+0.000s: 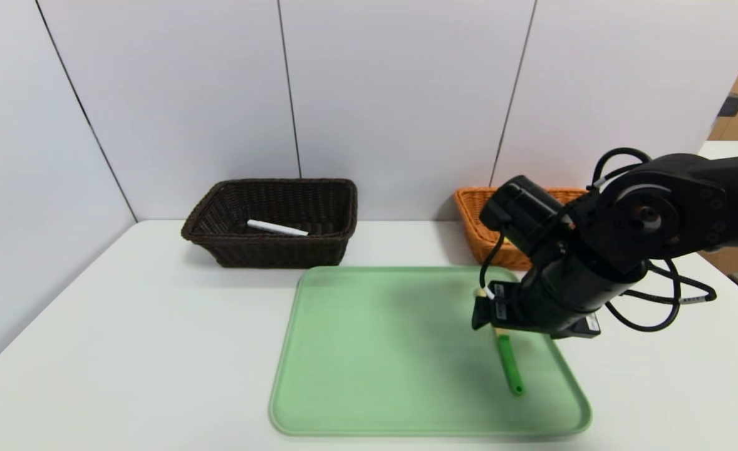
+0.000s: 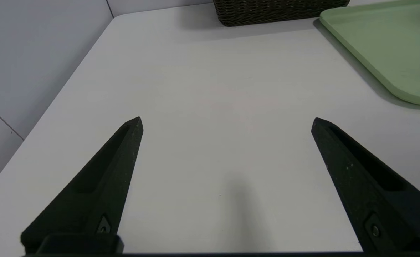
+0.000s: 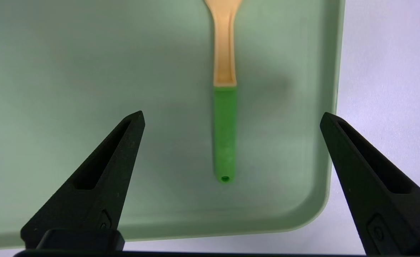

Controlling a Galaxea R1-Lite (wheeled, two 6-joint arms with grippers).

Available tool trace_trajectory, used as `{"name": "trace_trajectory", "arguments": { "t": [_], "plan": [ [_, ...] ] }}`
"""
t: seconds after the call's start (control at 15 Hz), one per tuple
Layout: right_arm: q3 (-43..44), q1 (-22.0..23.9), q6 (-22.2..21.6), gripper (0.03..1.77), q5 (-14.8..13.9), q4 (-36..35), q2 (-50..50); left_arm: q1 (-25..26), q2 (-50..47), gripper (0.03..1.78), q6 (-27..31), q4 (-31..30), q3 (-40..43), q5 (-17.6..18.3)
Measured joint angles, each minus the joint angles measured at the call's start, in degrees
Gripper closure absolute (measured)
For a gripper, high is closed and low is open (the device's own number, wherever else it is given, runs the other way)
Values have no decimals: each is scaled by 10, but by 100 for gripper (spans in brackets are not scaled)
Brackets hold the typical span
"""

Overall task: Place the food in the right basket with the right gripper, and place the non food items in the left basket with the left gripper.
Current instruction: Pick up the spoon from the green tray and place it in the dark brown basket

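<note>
Because the white marker point(image 1: 277, 228) is not food, it lies inside the dark brown left basket point(image 1: 218, 244), which sits at the back of the white table point(image 1: 124, 338) on the left side. That is the right home for it. The left gripper point(image 2: 227, 123) does not show in the head view; its own wrist view shows it low over bare table, near the left basket and the corner of the green tray point(image 1: 344, 351), with its claw wide apart and holding nothing. It looks parked there, waiting. In the middle, the tray is almost bare. On the tray's right part lies the spoon point(image 1: 508, 363), with its green handle pointing toward the front edge and its cream head hidden under the arm. Hanging right above it is the right gripper point(image 3: 231, 117), claw spread wide and empty, one finger on each side of the handle but not touching it. That seems odd, because the spoon is not food, so I think the left gripper should be the one to fetch it. Behind the arm sits the orange right basket point(image 1: 469, 207), mostly hidden, so I cannot tell if the banana is inside; no banana shows anywhere.
</note>
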State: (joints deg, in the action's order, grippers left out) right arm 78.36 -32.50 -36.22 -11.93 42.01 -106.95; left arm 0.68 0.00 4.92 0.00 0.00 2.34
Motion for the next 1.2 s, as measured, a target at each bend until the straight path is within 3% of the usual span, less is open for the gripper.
{"name": "trace_trajectory", "arguments": {
  "t": [1.2],
  "plan": [
    [-23, -2, 57, 10, 9, -52, -27, 0, 0, 12, 0, 0, 0, 0]
  ]
}}
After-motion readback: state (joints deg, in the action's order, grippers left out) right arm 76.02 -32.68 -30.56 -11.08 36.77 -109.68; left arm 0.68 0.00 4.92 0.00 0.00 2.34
